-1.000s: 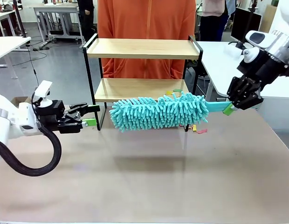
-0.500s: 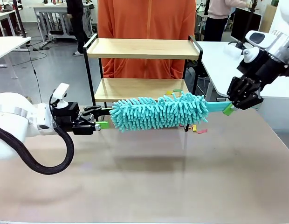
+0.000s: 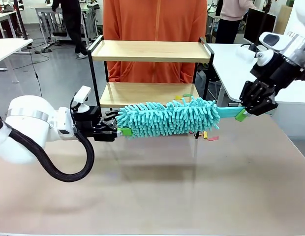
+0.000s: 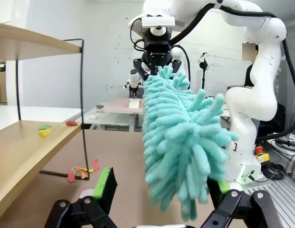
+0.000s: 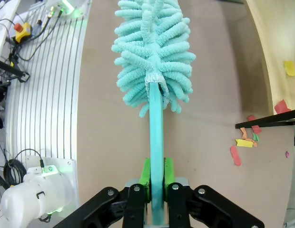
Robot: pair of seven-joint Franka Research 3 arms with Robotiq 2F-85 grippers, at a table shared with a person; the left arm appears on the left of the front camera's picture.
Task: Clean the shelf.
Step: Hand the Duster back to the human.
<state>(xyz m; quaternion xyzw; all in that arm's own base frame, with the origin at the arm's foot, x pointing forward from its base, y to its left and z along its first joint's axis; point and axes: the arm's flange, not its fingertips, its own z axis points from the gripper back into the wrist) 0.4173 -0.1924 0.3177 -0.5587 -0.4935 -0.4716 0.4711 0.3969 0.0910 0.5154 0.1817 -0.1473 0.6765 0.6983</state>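
At the far middle of the brown table [image 3: 157,191], toward twelve o'clock, the small two-tier shelf of light wood boards in a thin black frame [image 3: 150,51] is found, with a person in an orange top [image 3: 155,19] right behind it. A fluffy teal duster with a long teal handle [image 3: 167,118] is held level just in front of the lower board, its long axis running from nine to three o'clock. Its handle is pinched tight by the right gripper [image 5: 156,187], off at three o'clock. The left gripper [image 3: 118,130] is at the fluffy tip, at nine o'clock; its fingers [image 4: 103,183] are spread wide on both sides of the tip and nothing is held in them. This left gripper is judged to be the nearer one to the shelf's front leg. Small coloured paper scraps [image 5: 245,142] are seen on the lower board and on the table by the right leg. The black frame posts could be bumped when the duster is pushed in.
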